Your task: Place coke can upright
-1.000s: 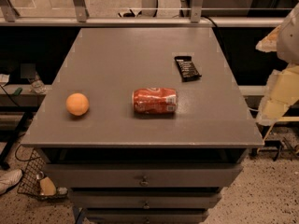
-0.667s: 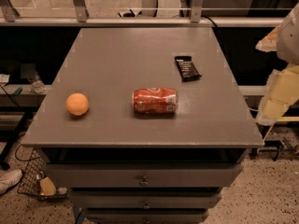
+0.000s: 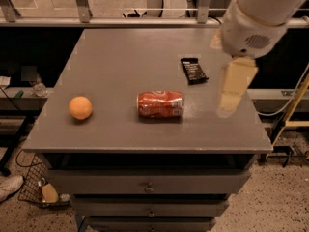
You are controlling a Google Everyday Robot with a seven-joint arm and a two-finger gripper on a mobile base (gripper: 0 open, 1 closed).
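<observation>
Red and dented, the coke can (image 3: 160,104) is lying on its side near the middle of the table (image 3: 120,57), between the orange (image 3: 80,107) and the black packet (image 3: 193,70). The tool (image 3: 236,87) is hovering to the can's right, and it is fully open. The approach seems to be the step in hand; next it needs lowering over the can to grasp it and tip it upright.
</observation>
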